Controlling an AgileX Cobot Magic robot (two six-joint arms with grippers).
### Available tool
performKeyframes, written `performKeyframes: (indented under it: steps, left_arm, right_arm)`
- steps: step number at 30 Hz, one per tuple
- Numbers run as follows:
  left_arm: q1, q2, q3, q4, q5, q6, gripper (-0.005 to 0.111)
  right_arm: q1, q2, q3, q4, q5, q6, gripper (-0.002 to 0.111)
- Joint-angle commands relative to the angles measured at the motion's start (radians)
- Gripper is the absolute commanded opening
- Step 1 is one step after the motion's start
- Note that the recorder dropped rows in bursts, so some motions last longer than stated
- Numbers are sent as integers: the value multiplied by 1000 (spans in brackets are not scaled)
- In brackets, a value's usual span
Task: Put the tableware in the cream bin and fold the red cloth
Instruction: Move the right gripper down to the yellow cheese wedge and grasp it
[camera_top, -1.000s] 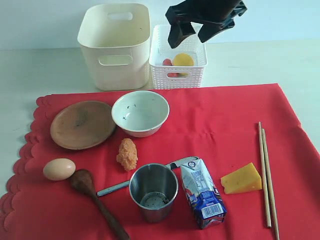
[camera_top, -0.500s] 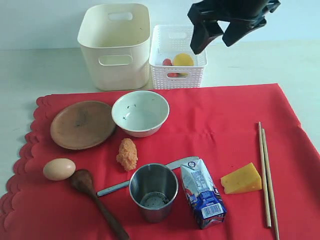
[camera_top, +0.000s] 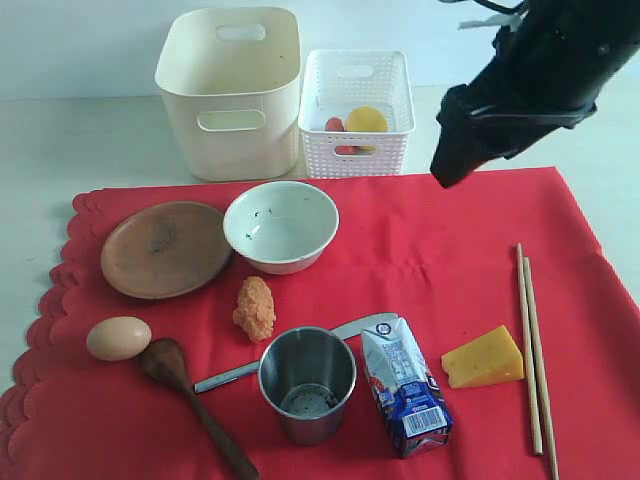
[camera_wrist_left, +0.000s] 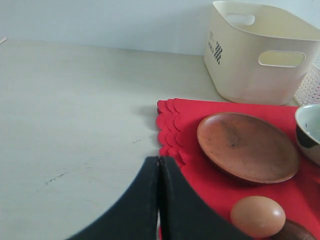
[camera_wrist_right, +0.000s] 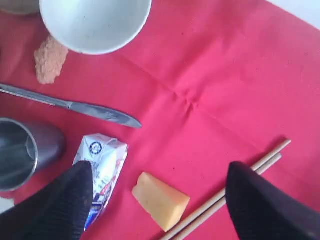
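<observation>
On the red cloth lie the brown plate, white bowl, steel cup, wooden spoon, knife and chopsticks. The cream bin stands behind the cloth. My right gripper hangs open and empty above the cloth's right half, over the cheese, between the carton and the chopsticks. Shut on nothing, my left gripper sits short of the cloth's front left part; the exterior view does not show it.
A white lattice basket holding food stands right of the bin. An egg, an orange food lump, a milk carton and cheese share the cloth with the tableware.
My right arm has swung from above the white basket to the right and down, over the cloth's back right part. Nothing on the cloth has moved.
</observation>
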Motion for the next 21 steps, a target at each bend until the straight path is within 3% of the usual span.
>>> performKeyframes:
  steps: [1, 11, 21]
  left_arm:
    - [3, -4, 3, 5, -10, -2, 0]
    - [3, -4, 3, 5, -10, -2, 0]
    - [3, -4, 3, 5, -10, -2, 0]
  right_arm:
    - [-3, -59, 87, -8, -6, -63, 70]
    - [-3, -47, 206, -29, -82, -103, 70]
    - [-3, 55, 229, -21, -129, -517, 70]
